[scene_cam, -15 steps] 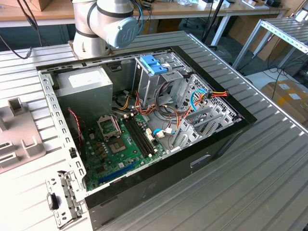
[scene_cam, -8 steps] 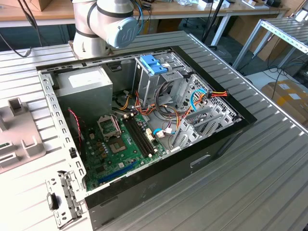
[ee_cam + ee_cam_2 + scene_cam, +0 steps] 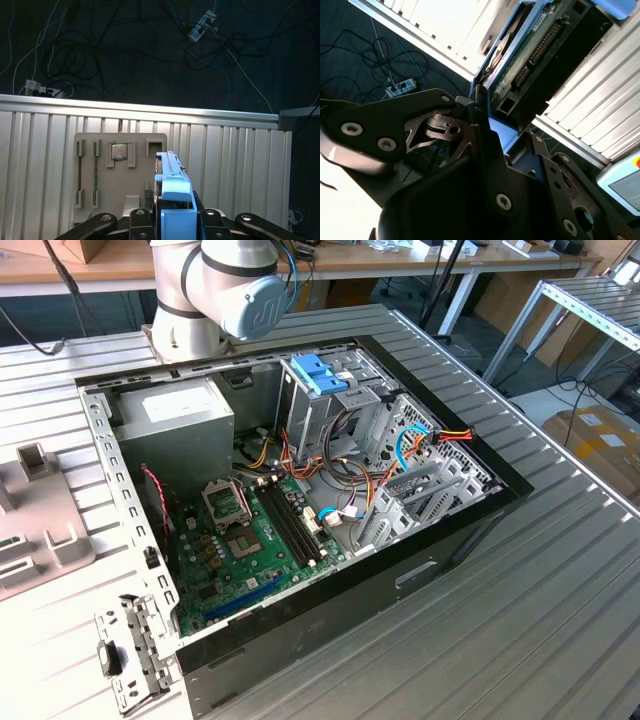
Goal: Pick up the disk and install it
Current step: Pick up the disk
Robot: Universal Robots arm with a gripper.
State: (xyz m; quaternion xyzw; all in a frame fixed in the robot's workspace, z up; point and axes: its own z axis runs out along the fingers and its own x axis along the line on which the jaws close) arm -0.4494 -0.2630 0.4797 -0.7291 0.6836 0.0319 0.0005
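The disk [image 3: 169, 167] stands edge-on between the fingers of the gripper [image 3: 175, 216], with its light-blue trim nearest the camera in the first wrist view. In the second wrist view its green circuit-board face and dark connector edge jut out past the black fingers [image 3: 482, 145]. The gripper is clenched on the disk, a finger at each flat side. Beyond the disk's far end a beige slotted tray [image 3: 120, 170] lies on the ribbed metal surface [image 3: 235, 165]. Past the surface's edge, cables [image 3: 75, 55] trail across the dark floor [image 3: 125, 30]. In the exterior view the open computer case [image 3: 350, 590] rests on the surface, the arm [image 3: 215, 285] rising behind it and the tray just beside it on the exterior view's left.
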